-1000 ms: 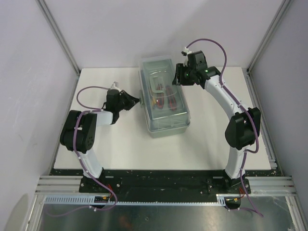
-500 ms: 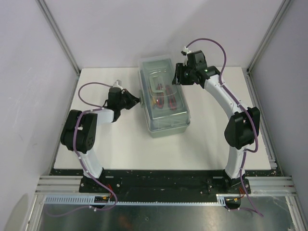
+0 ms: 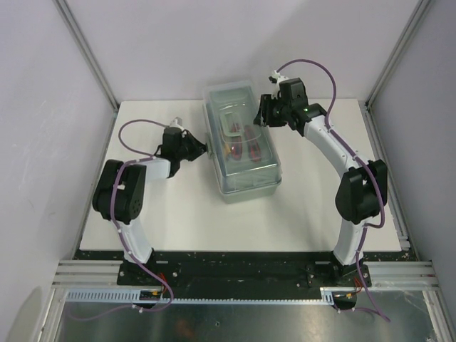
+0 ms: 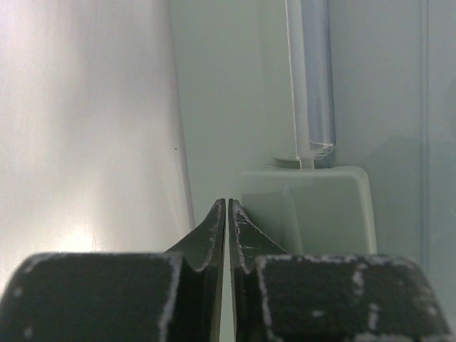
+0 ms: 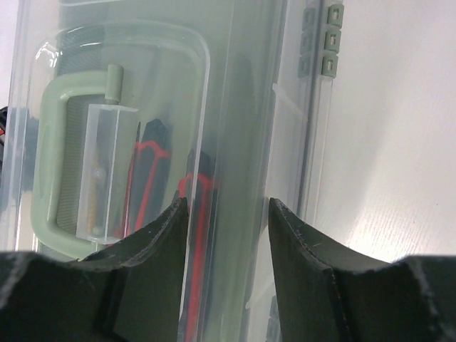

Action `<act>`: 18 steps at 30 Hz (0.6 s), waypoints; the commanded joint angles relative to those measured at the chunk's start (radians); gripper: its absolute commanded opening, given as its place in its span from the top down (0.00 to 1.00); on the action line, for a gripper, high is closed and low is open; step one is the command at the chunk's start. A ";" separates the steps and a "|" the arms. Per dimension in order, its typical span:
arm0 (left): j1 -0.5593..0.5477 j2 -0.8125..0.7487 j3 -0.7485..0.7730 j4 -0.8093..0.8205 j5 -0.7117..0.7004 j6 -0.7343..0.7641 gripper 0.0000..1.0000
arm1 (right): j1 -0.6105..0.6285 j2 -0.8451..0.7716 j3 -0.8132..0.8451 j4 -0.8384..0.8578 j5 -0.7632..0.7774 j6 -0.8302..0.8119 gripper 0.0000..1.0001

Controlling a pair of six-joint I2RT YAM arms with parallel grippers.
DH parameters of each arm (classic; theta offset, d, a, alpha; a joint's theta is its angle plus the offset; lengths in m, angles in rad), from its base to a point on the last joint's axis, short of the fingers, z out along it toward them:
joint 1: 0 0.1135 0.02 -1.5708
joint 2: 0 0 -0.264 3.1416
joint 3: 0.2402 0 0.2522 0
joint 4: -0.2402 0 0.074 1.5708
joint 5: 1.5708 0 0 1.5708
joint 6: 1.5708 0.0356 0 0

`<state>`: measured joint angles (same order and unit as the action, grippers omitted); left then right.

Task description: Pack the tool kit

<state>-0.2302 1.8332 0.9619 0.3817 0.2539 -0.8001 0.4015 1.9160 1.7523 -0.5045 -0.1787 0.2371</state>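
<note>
One tool kit (image 3: 242,146), closed; left gripper (image 4: 226,202) pinched together, right gripper (image 5: 228,206) parted, holding the kit's edge.

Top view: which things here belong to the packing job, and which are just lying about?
Of the job: tool kit box; its clear lid; red-handled tools inside; left gripper, shut; right gripper, parted on the kit's edge.
Not of the job: white table; purple cables on the arms.
</note>
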 commanded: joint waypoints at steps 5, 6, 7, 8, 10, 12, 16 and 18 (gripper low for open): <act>-0.057 0.002 0.120 0.163 0.108 -0.001 0.94 | 0.088 0.191 -0.210 -0.237 -0.177 -0.052 0.55; -0.058 0.004 0.122 0.168 0.110 0.001 0.95 | 0.091 0.190 -0.216 -0.233 -0.183 -0.052 0.55; -0.060 0.007 0.124 0.172 0.113 0.002 0.96 | 0.094 0.190 -0.222 -0.229 -0.189 -0.052 0.55; -0.061 0.009 0.125 0.178 0.117 0.002 0.98 | 0.098 0.191 -0.225 -0.226 -0.194 -0.051 0.55; -0.064 0.013 0.124 0.191 0.123 0.001 0.99 | 0.105 0.193 -0.229 -0.223 -0.198 -0.050 0.55; -0.064 0.014 0.123 0.195 0.116 0.002 1.00 | 0.107 0.192 -0.230 -0.221 -0.196 -0.049 0.55; -0.058 -0.016 0.084 0.192 0.062 0.013 1.00 | 0.097 0.184 -0.226 -0.220 -0.153 -0.032 0.55; -0.045 -0.039 0.055 0.180 0.037 0.014 0.96 | 0.085 0.176 -0.223 -0.212 -0.131 -0.017 0.55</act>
<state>-0.2329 1.8633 1.0027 0.3801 0.2310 -0.7834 0.4015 1.9053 1.6798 -0.3695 -0.2008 0.2333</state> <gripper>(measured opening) 0.013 0.490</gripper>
